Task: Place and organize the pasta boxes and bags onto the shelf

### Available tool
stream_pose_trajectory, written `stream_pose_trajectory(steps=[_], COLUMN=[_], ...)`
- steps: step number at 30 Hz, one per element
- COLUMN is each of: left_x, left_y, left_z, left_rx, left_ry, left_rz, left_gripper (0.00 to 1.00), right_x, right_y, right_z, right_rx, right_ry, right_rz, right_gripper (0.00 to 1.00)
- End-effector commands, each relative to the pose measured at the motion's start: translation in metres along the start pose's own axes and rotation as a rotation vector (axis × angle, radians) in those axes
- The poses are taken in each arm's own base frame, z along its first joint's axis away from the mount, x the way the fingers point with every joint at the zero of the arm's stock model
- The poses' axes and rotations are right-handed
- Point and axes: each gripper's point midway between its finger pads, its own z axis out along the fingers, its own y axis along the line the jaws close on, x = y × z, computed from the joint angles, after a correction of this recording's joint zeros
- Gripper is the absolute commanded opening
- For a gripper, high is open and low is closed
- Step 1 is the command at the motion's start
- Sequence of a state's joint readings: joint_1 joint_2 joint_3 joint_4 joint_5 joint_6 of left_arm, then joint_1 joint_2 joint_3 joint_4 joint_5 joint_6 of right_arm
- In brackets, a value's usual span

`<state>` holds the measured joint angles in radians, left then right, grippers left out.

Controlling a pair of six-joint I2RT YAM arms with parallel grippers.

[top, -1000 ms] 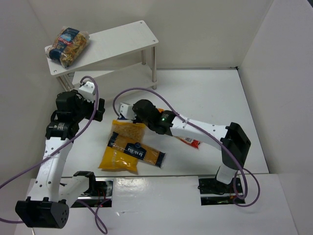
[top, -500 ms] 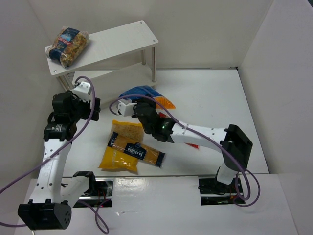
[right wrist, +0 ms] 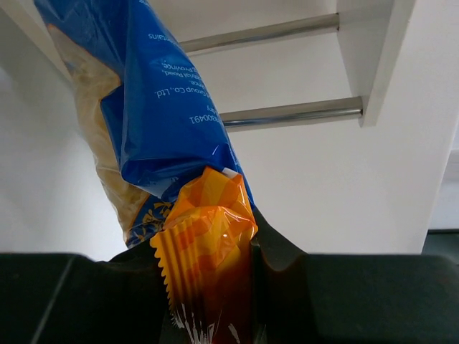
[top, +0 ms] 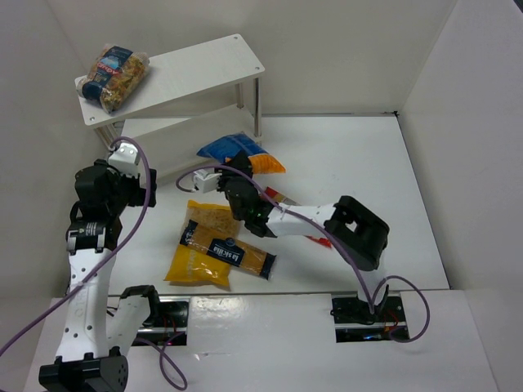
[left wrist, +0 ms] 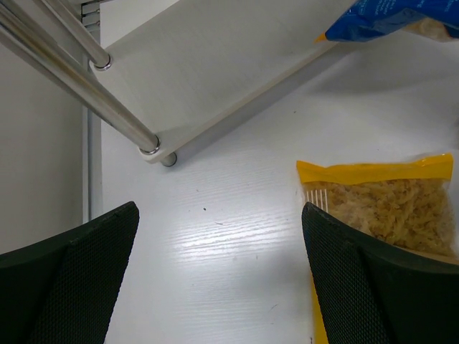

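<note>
Narrowly closed, the right gripper (right wrist: pixel 215 301) pinched the crimped orange end of the blue bag (right wrist: pixel 158 107), held just near of the shelf (top: pixel 204 69) at its right corner. Soft, light and slippery by its look, the bag was best gripped at that seal. The left gripper (left wrist: pixel 219 215) gaped wide, empty, beside the big yellow bag (left wrist: pixel 380 201)

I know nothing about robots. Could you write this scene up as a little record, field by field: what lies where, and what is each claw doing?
shelf top: spiral bag at its left end
right gripper: shut on the orange end of the blue bag, held in front of the lower board
left gripper: open, empty, over the table near a shelf leg
on table: yellow bag with the long yellow pack across it
red pack: mostly hidden under the right arm
</note>
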<state>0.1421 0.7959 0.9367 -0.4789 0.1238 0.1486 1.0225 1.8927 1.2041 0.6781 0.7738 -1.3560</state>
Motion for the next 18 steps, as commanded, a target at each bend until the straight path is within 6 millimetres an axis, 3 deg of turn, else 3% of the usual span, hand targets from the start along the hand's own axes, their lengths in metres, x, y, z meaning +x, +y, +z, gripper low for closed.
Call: stream_pose_trajectory(steps=[1,3,4,5,9,18], left_x=[-0.001,0.001,0.001,0.000,0.000,0.001], left_y=[0.003,0.003,0.003,0.001,0.000,-0.002], left_z=[-0.002,0.000,0.000,0.000,0.001,0.003], left_rx=[-0.018,-0.016,-0.016,-0.007,0.002,0.013], left_ry=[-0.013,-0.004,-0.004,-0.006,-0.008,-0.001], left_rz=[-0.027,-0.029,-0.029,-0.029,-0.029,-0.030], left_gripper=[1.00,1.00,1.00,1.00,1.00,1.00], right_x=[-0.011,-0.011,-0.011,-0.011,-0.009,-0.015], right_y=[-0.093,-0.104,-0.098,-0.110,-0.114,-0.090], right_z=[0.002,0.004,0.006,0.003,0.004,0.015], right_rx=[0.314,0.368,0.367,0.408,0.475,0.518], right_ry=[-0.054,-0.059,-0.057,-0.061,-0.070,-0.104], right_rz=[0.193,0.205,0.195,0.217,0.218,0.174], right_gripper=[0.00,0.00,0.00,0.00,0.00,0.00])
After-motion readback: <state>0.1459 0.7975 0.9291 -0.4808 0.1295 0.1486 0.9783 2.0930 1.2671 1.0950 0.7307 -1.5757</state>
